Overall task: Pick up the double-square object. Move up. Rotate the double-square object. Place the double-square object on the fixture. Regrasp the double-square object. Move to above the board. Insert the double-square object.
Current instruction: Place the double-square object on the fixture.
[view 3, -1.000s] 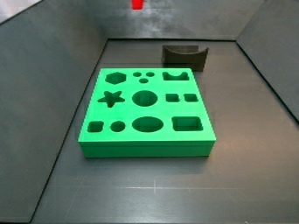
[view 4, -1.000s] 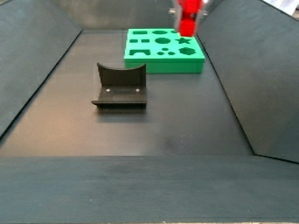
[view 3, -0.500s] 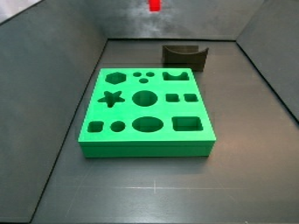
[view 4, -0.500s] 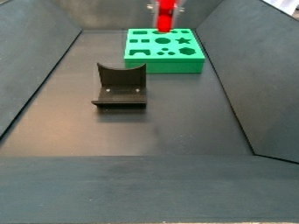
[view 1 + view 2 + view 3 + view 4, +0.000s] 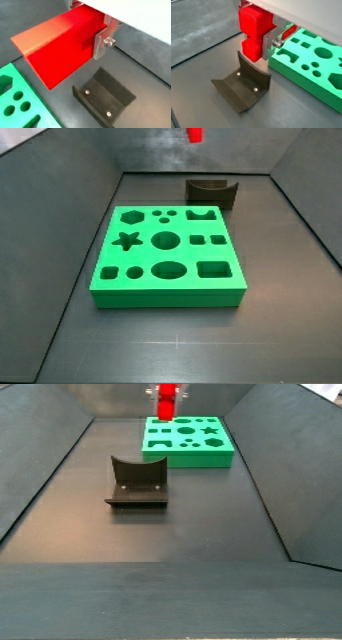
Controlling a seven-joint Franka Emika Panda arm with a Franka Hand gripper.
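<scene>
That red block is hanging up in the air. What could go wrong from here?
The gripper holds the red block only at its upper end, so it might slip or tilt. The fixture below is a small target, so the block could perhaps miss it. The board is close beside it and might get bumped.

Below me the dark grey, matte floor [image 5: 187, 544] of the walled bin carries two things. The large flat bright green board [image 5: 170, 258] with its shaped cut-outs lies flat on it, and the small dark L-shaped fixture [image 5: 136, 482] on its base plate stands apart from the board. My gripper [image 5: 271, 44], above the fixture in both wrist views, touches none of these.
</scene>
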